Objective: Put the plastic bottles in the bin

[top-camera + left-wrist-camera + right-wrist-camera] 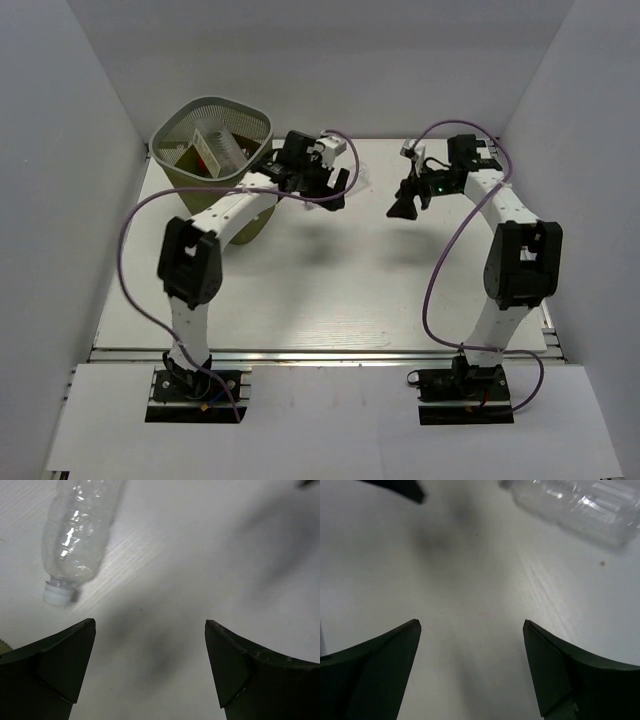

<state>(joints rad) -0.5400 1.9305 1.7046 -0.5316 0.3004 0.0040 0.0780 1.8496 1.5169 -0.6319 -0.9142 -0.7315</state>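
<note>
White-capped clear bottle [80,535]: lying on counter [210,555] just beyond left hand [150,625], base cut off. bin [215,99], far left: bottles [212,148] inside, count unclear through mesh. That hand and the right hand [471,622]: fingers spread wide, holding nothing. White counter; grey walls [60,200].

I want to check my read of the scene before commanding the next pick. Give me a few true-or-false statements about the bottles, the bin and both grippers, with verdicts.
1. The left gripper is open with nothing between its fingers. True.
2. The right gripper is clamped on a bottle. False: it is open and empty, hanging over bare table.
3. A clear bottle with a white cap lies on its side on the table ahead of the left gripper. True.
4. The bin is empty. False: several bottles are already inside it.
5. The bin stands at the far right corner. False: it is at the far left corner, beside the left arm.
</note>
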